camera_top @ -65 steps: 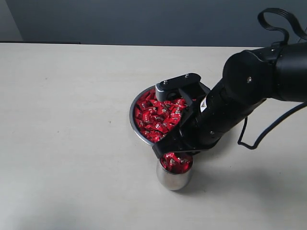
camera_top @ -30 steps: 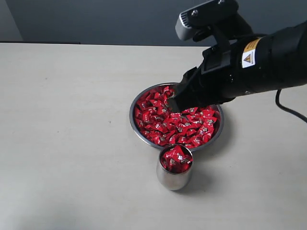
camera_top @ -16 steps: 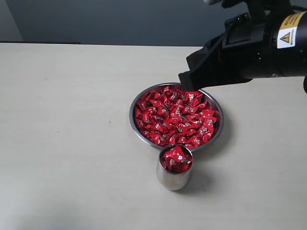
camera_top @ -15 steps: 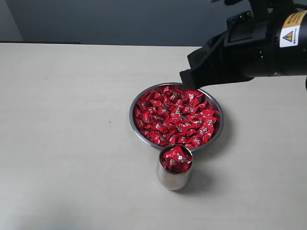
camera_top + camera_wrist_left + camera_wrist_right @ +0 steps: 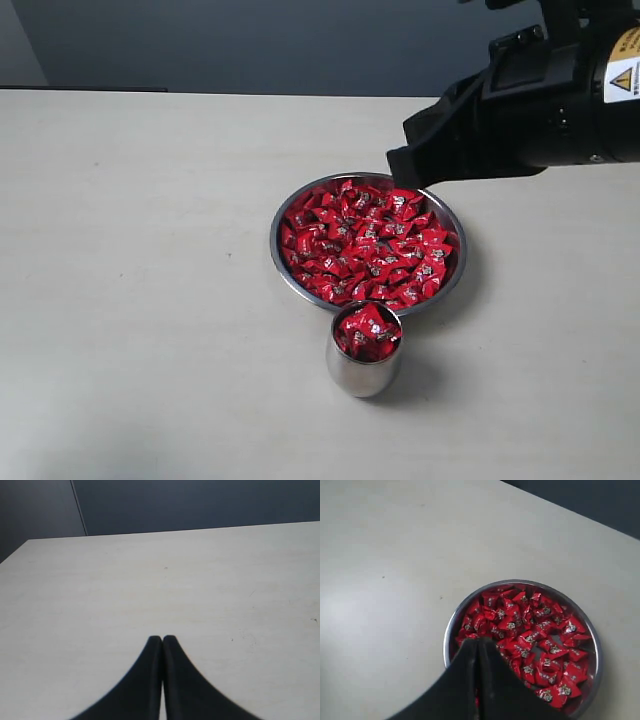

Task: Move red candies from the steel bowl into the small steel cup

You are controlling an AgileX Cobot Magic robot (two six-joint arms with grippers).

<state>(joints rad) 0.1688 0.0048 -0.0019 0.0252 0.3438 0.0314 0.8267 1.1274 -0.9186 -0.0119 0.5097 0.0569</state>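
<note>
The steel bowl [image 5: 283,268] sits mid-table, filled with red candies [image 5: 365,245]. Just in front of it stands the small steel cup [image 5: 362,375], heaped to its mouth with red candies [image 5: 367,331]. My right gripper [image 5: 396,166] hangs raised above the bowl's far right rim, shut with nothing between its fingers. In the right wrist view the shut right gripper [image 5: 477,641] hovers high over the bowl [image 5: 451,625] and its candies [image 5: 530,630]; the cup is out of that view. My left gripper [image 5: 162,638] is shut and empty over bare table, away from bowl and cup.
The pale table [image 5: 140,250] spreads wide around bowl and cup. A dark wall [image 5: 250,40] runs along the far edge. The bulky black right arm [image 5: 540,110] fills the upper right above the table.
The right gripper rose from beside the cup, lifted over the bowl and drew back to the right. The cup now shows a full heap of candies.
</note>
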